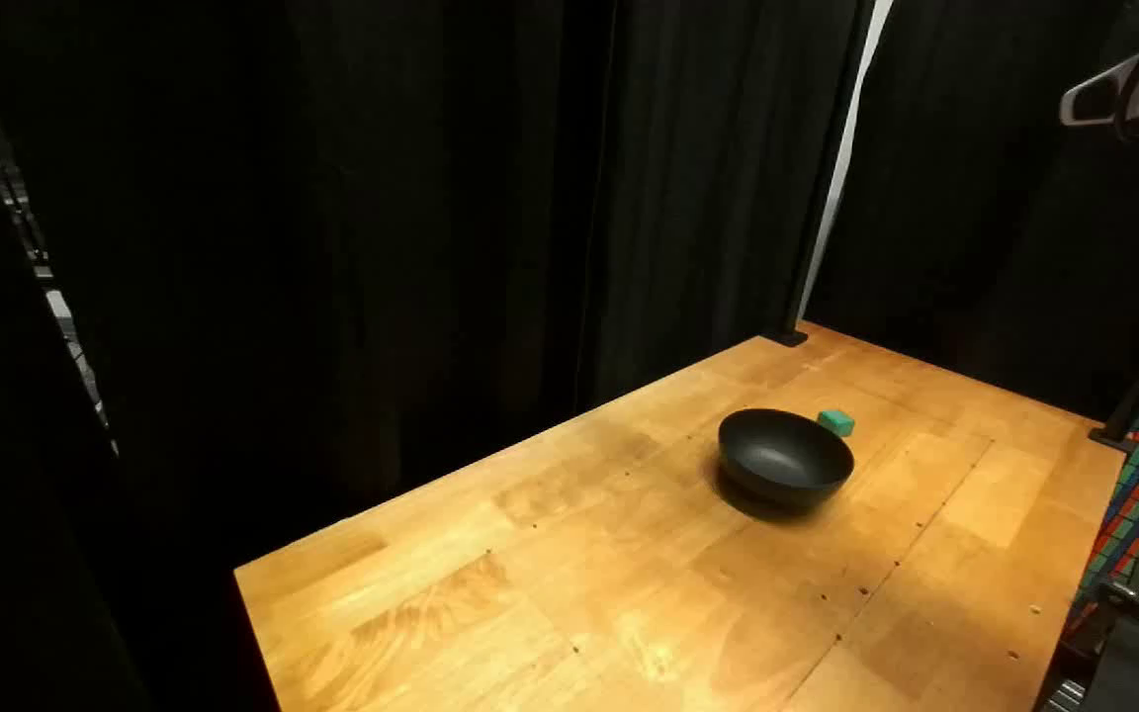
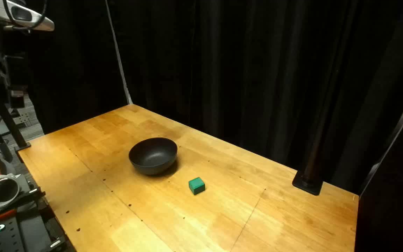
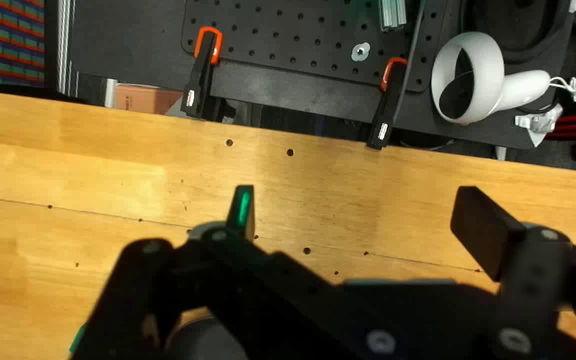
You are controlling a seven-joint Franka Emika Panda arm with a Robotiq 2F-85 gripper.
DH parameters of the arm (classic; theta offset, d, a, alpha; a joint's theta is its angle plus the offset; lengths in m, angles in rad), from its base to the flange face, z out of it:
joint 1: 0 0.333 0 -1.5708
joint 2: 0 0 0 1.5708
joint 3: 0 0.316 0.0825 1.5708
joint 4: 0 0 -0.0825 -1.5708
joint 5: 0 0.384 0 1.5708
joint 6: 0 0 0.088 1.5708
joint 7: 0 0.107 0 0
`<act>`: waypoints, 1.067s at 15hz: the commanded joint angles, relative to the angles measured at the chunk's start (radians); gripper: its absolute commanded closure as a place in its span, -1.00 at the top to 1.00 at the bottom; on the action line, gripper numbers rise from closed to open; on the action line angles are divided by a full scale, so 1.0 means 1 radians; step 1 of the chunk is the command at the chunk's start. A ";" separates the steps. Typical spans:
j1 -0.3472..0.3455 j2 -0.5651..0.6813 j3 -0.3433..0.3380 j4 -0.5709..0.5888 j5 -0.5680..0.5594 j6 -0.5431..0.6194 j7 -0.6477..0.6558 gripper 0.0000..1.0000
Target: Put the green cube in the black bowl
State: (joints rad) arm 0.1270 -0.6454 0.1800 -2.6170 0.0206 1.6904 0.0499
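The green cube (image 1: 835, 422) is a small block resting on the wooden table. It also shows in an exterior view (image 2: 197, 185), apart from the bowl. In the wrist view only a green sliver of it (image 3: 76, 340) shows at the lower left, the rest hidden behind my gripper. The black bowl (image 1: 785, 460) stands upright on the table near the cube, and its inside looks empty in both exterior views (image 2: 153, 155). In the wrist view part of the bowl (image 3: 208, 341) shows behind the gripper linkage. My gripper (image 3: 358, 207) is wide open and empty, raised above the table.
The wooden table (image 2: 117, 224) has a black post base (image 2: 307, 182) at a corner. Beside the table edge are a dark bench with orange-tipped clamps (image 3: 200, 75) and a white controller (image 3: 483, 80). Black curtains (image 1: 471, 227) hang around the table.
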 commanded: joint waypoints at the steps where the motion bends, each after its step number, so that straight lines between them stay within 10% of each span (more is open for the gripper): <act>1: 0.011 0.003 -0.010 -0.001 -0.005 -0.003 0.006 1.00; 16: 0.012 0.020 -0.010 -0.023 -0.005 -0.002 0.006 1.00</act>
State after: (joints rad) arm 0.1270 -0.6271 0.1800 -2.6418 0.0206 1.6904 0.0499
